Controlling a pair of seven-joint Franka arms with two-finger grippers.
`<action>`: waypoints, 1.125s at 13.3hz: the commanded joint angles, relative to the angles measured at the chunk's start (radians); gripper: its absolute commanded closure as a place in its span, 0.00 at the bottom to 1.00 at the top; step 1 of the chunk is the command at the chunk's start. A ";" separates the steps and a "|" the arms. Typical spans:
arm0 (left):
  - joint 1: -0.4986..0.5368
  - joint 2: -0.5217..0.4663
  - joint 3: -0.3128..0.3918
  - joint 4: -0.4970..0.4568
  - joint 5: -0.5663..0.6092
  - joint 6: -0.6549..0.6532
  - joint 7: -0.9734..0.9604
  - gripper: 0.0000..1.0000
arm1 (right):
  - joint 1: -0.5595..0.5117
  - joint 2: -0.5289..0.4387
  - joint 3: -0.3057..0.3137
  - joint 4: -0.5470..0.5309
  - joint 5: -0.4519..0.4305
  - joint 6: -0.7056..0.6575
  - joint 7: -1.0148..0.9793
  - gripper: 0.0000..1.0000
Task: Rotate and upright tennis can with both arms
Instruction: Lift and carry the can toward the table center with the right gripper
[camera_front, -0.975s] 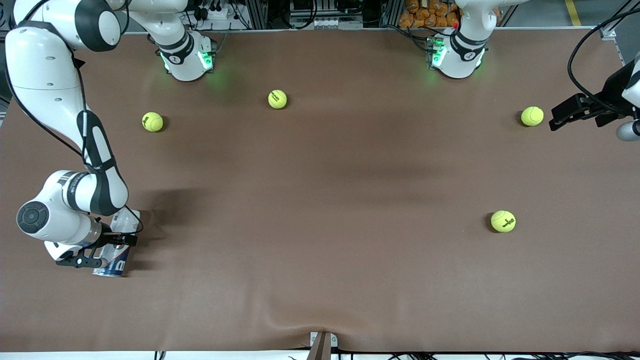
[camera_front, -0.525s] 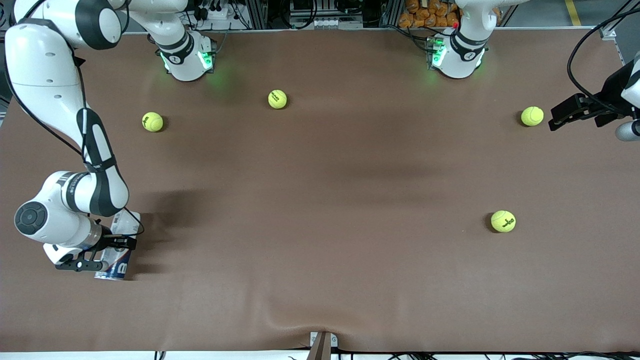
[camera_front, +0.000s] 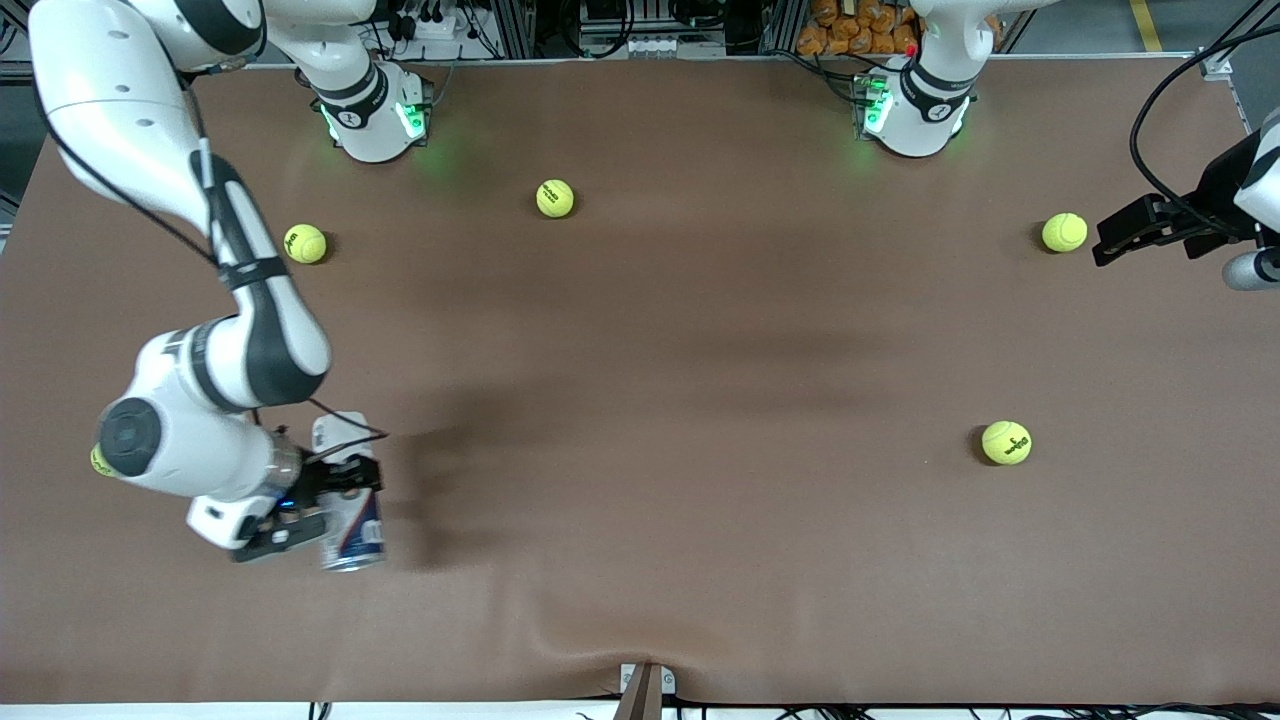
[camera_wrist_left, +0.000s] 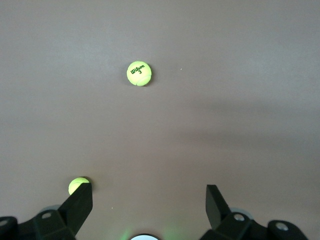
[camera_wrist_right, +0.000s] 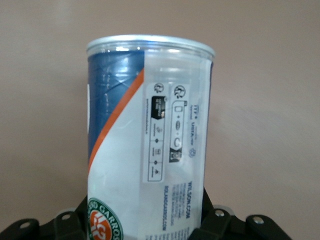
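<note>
The right gripper (camera_front: 335, 500) holds the can (camera_front: 352, 522) over the table (camera_front: 640, 420) toward the right arm's end, low in the front view; its fingers close on the can's middle, the can lying roughly level with its silvery rim pointing toward the front camera; in the right wrist view the can (camera_wrist_right: 147, 145) fills the frame, label and rim plain. The left gripper (camera_front: 1135, 228) waits over the table at the left arm's end, next to a ball (camera_front: 1064, 232), fingers spread wide and holding nothing; in the left wrist view the fingers (camera_wrist_left: 80, 202) frame bare table and two balls.

The likely trouble: the smooth plastic may slip or spin in a two-finger pinch as the wrist turns; a hard squeeze may dent the thin wall; a tilted set-down may tip the slim can, which then rolls; the two arms are well apart, so a handover needs a long reach and a badly timed release would drop the can.
</note>
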 joint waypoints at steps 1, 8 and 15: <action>0.004 0.023 -0.005 0.005 -0.012 0.003 0.020 0.00 | 0.043 0.005 0.059 0.027 -0.062 -0.010 -0.207 0.21; 0.007 0.052 -0.005 0.004 -0.015 0.005 0.021 0.00 | 0.227 0.021 0.067 0.058 -0.065 0.136 -0.742 0.19; 0.011 0.084 -0.004 0.004 -0.065 0.005 0.021 0.00 | 0.561 0.069 -0.008 0.053 -0.161 0.173 -0.710 0.20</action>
